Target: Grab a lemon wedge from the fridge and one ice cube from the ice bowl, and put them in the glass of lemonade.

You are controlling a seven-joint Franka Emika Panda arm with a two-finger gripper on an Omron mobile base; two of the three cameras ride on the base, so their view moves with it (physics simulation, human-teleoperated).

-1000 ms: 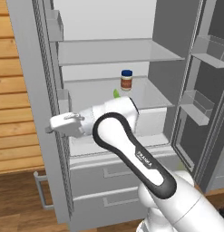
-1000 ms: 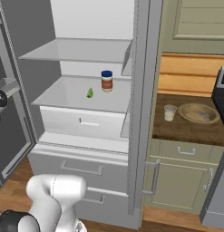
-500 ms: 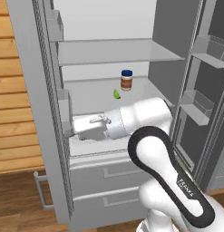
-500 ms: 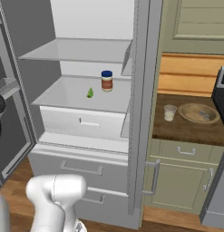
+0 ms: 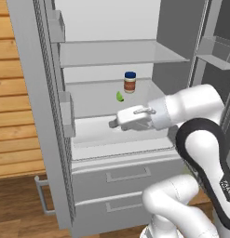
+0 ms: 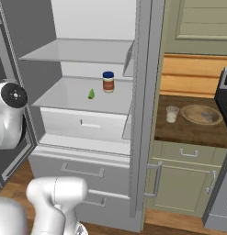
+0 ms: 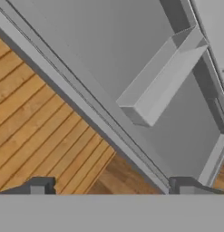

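Note:
The fridge [image 5: 111,56] stands open. On its middle shelf lies the tiny yellow-green lemon wedge [image 5: 119,96] [image 6: 91,94], just left of a brown jar with a blue lid. My gripper [image 5: 113,123] hovers in front of the white drawer, below and a little nearer than the wedge, pointing left. In the hand view its fingertips [image 7: 37,186] stand far apart with nothing between them, so the gripper [image 7: 111,188] is open. On the brown counter to the right of the fridge [image 6: 78,50] sit the glass of lemonade [image 6: 171,114] and the tan ice bowl [image 6: 201,114].
The jar [image 5: 130,82] [image 6: 108,82] stands close to the wedge. The left door carries bins [image 7: 163,77] [image 5: 66,111], and the right door [image 5: 214,51] has more. Two grey drawers [image 5: 121,174] lie below. A stove edge [image 6: 224,92] borders the counter.
My hand has swung right, from beside the left door's bins to the front of the fridge's white drawer. The wedge, jar, glass and bowl have stayed put.

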